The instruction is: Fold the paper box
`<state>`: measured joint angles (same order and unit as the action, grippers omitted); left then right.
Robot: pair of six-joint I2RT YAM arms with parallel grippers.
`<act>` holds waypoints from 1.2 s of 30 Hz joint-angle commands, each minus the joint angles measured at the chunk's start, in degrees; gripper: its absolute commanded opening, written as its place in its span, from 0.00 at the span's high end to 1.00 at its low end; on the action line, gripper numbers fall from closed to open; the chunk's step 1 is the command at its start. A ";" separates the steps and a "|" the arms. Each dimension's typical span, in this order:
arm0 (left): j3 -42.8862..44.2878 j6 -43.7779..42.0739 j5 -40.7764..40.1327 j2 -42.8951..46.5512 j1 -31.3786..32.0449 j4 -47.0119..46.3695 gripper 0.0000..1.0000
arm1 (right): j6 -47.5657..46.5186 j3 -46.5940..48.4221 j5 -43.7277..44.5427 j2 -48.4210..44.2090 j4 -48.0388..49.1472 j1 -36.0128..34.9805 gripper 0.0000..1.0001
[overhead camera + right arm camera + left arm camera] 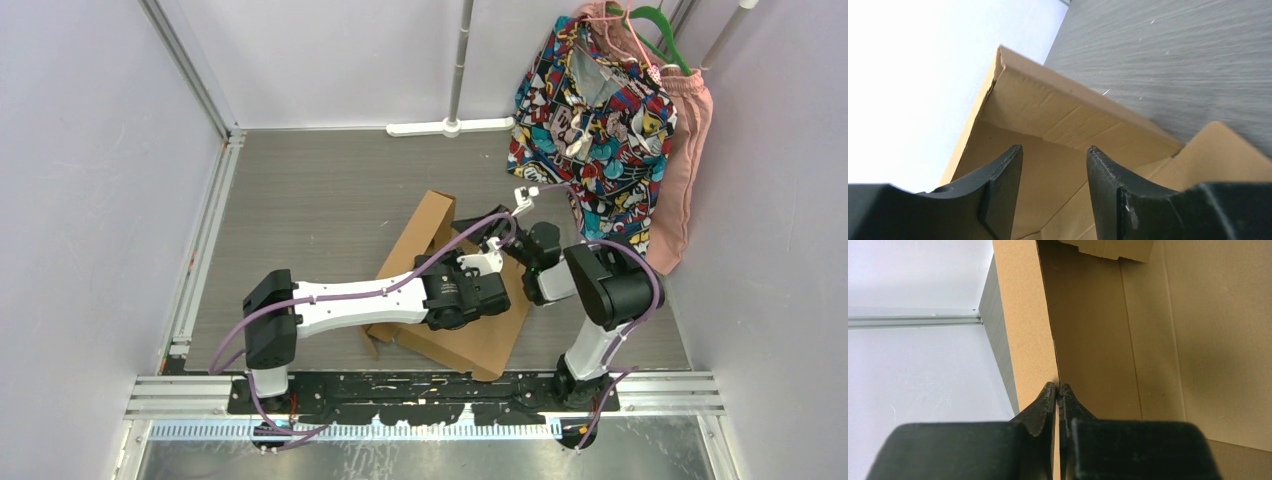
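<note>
The paper box (415, 240) is plain brown cardboard lying partly folded mid-table, one wall raised at its far left and a flat panel toward the near edge. My left gripper (1058, 388) is shut on the thin edge of an upright cardboard wall (1025, 330), one finger on each face. In the top view the left gripper (492, 258) reaches across the box from the left. My right gripper (1055, 150) is open and holds nothing. It hangs over the box's inside (1048, 115), facing a raised wall with a folded-in flap. The right gripper (478, 226) comes in from the right.
A patterned garment (600, 120) and a pink one (685, 170) hang on hangers at the back right. A white pole with a foot (450, 127) stands at the back wall. A metal rail (400, 395) runs along the near edge. Grey tabletop (1173, 60) lies beyond the box.
</note>
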<state>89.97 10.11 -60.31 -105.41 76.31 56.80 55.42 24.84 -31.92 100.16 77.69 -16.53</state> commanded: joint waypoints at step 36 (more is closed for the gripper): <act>-5.41 -4.33 8.80 7.31 -0.12 -4.91 0.99 | -36.33 14.66 -10.14 4.19 -16.17 0.84 0.33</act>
<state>85.89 5.69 -56.64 -101.10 76.27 53.74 17.69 37.87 -39.97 103.07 53.34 -15.31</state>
